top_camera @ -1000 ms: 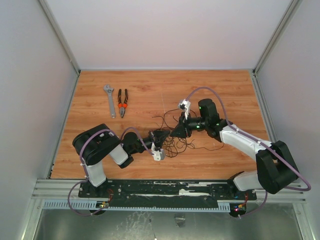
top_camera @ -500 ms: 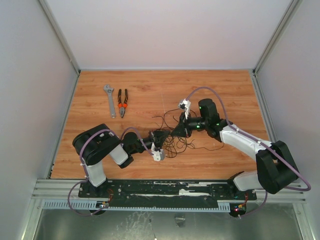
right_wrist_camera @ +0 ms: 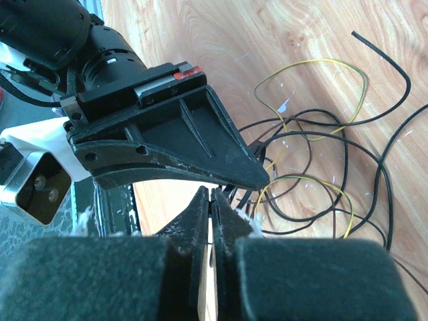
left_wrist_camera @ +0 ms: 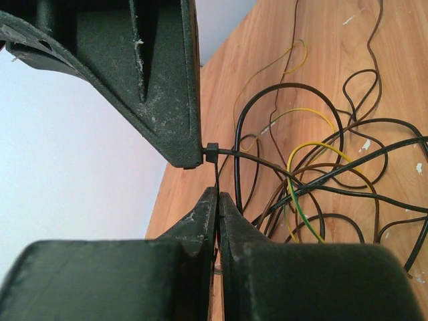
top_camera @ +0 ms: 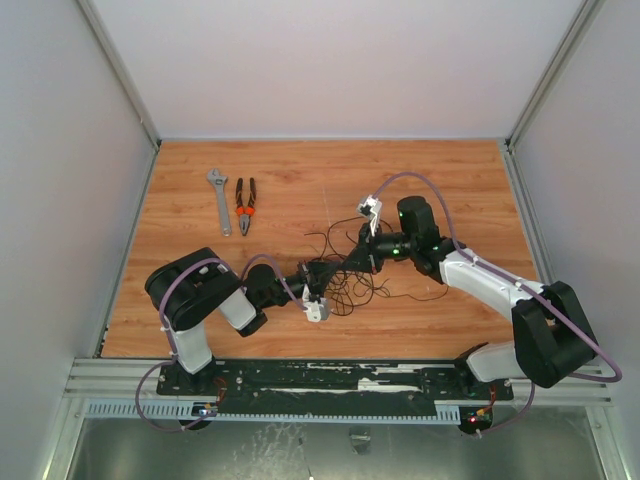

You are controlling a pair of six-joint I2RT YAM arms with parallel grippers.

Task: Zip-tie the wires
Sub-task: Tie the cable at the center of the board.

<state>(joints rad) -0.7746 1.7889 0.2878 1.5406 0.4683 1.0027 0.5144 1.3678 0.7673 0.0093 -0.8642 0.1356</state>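
Observation:
The wires [top_camera: 347,288] lie in a loose tangle of black and yellow loops [left_wrist_camera: 314,167] at the middle of the wooden table [top_camera: 450,180]. Both grippers meet at the tangle's left side. My left gripper [left_wrist_camera: 218,194] is shut on the thin black tail of the zip tie, whose small square head [left_wrist_camera: 211,152] sits just above the jaw tips against the right gripper's finger [left_wrist_camera: 154,87]. From the head, the strap runs right into the wires. My right gripper [right_wrist_camera: 210,194] is shut on a thin black strip, with the left gripper's finger [right_wrist_camera: 174,144] right above it.
An adjustable wrench [top_camera: 219,200] and orange-handled pliers [top_camera: 245,205] lie side by side at the table's back left. Grey walls close in the table on the left, right and back. The arms' base rail [top_camera: 330,375] runs along the near edge.
The right gripper's jaws have closed. Both arms stay almost where they were, at the wire tangle.

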